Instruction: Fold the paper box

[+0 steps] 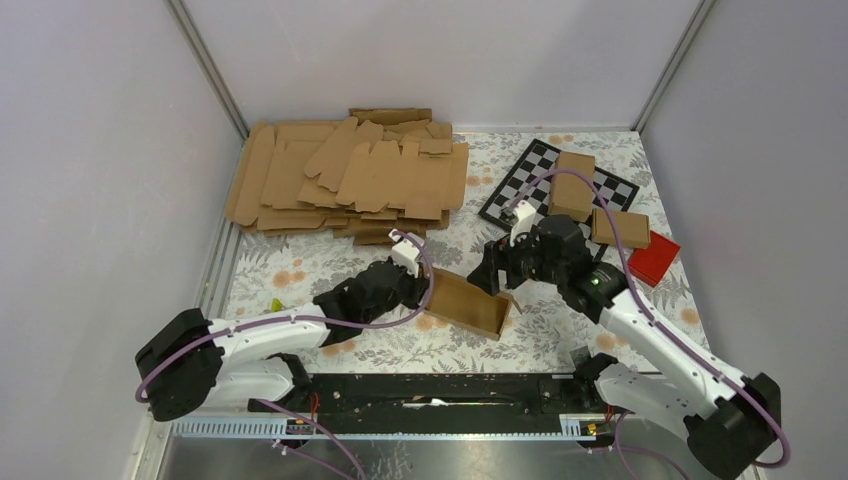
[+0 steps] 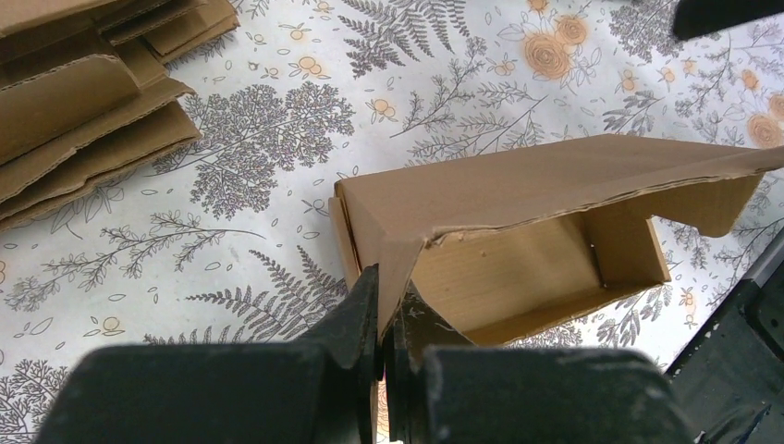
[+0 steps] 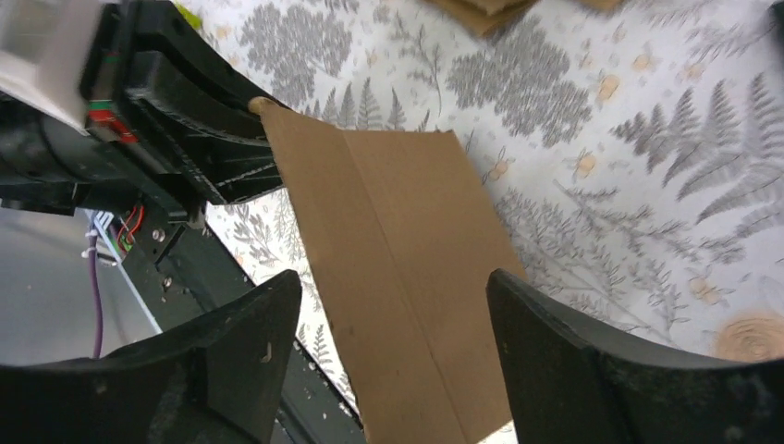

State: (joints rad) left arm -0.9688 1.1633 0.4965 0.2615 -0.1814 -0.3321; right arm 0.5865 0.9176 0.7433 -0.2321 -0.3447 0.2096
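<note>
Near the middle of the table [image 1: 300,275], just beyond the arm bases, your paper box [image 1: 468,303] sits half formed: a shallow open carton with one long wall raised. Your left jaws are pinched tight on the flap at the box's left corner, the fingers [image 2: 365,305] meeting on the cardboard edge. Your right jaws stand wide apart at the box's right end, straddling a creased panel of it without clamping. At the far left lies a stack of flat brown blanks [image 1: 350,175]. At the far right, a checkered board [image 1: 520,185] carries folded cartons [image 1: 572,185], with a red block [image 1: 652,258] just beside it.
</note>
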